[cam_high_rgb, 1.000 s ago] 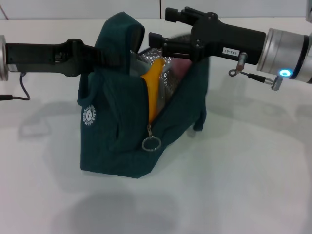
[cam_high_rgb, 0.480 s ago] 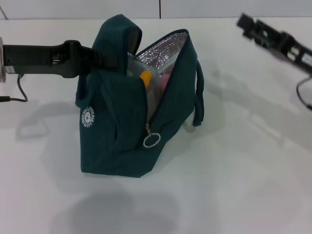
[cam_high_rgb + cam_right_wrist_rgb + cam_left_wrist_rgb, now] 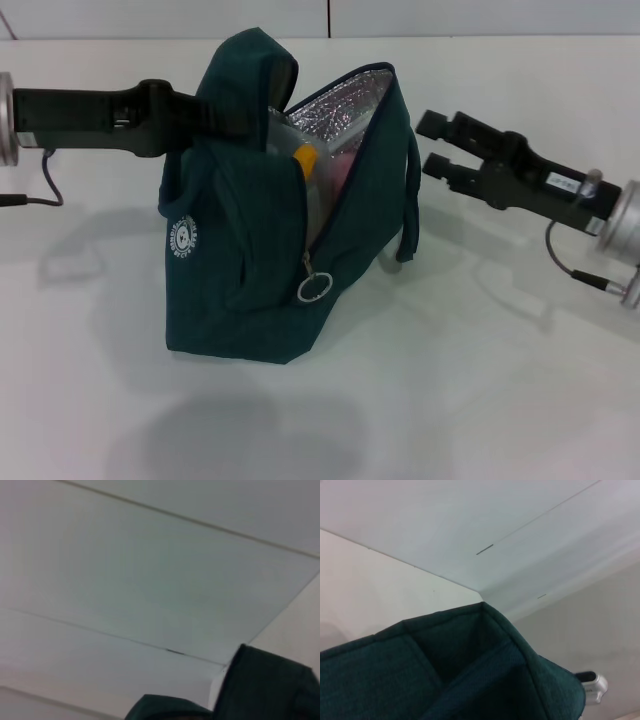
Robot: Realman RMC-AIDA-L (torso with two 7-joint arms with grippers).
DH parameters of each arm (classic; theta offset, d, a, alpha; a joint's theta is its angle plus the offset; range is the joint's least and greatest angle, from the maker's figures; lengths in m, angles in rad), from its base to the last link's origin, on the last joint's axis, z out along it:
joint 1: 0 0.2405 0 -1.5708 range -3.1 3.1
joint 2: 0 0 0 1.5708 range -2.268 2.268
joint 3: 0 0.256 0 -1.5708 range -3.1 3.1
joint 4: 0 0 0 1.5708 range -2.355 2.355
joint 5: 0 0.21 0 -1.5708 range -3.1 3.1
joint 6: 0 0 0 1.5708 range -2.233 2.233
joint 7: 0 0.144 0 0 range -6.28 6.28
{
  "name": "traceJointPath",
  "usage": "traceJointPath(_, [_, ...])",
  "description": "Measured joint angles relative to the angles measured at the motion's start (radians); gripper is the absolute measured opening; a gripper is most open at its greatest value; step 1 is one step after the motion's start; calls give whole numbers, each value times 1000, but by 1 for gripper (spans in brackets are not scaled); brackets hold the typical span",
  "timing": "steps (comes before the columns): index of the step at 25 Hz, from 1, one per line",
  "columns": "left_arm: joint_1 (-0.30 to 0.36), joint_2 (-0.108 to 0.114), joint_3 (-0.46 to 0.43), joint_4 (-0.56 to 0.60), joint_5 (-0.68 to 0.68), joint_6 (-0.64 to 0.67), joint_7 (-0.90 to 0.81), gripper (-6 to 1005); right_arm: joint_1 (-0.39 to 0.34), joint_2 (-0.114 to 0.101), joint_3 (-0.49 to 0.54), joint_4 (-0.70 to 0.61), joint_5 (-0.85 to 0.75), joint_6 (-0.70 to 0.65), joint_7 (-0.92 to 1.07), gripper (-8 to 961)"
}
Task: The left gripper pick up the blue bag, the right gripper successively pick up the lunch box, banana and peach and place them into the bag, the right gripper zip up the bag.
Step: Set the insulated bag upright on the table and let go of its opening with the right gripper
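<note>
The blue bag [image 3: 250,270] stands on the white table, its mouth open and the silver foil lining showing. My left gripper [image 3: 232,116] is shut on the bag's near handle loop at the top left and holds it up. Inside the mouth I see the orange tip of the banana [image 3: 304,160], the pink peach [image 3: 341,172] and a clear edge of the lunch box [image 3: 283,132]. The zipper's ring pull [image 3: 312,288] hangs at the front, low on the open zip. My right gripper [image 3: 432,147] is open and empty, just right of the bag beside its far handle. Teal fabric [image 3: 470,675] fills the lower part of the left wrist view.
The white table [image 3: 480,380] stretches in front and to the right of the bag. A cable [image 3: 30,200] runs from the left arm at the left edge. The right wrist view shows a strip of the bag [image 3: 270,685] under pale panels.
The right gripper left the bag's mouth, swung out to the right, and now sits lower beside the bag's right side. The banana has dropped deeper inside. The left arm holds still.
</note>
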Motion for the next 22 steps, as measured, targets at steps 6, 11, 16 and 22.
traceJointPath(6, [-5,-5,7,0,0,0,2,28,38,2,-4,0,-3,2,6,789])
traceJointPath(11, [-11,-11,8,0,2,2,6,27,53,3,-14,-5,-3,13,4,766])
traceJointPath(16, [-11,-15,9,0,3,8,7,27,54,3,-16,-2,-3,18,-9,742])
traceJointPath(22, [-10,-20,11,0,2,15,7,27,43,3,-16,-9,2,29,-72,683])
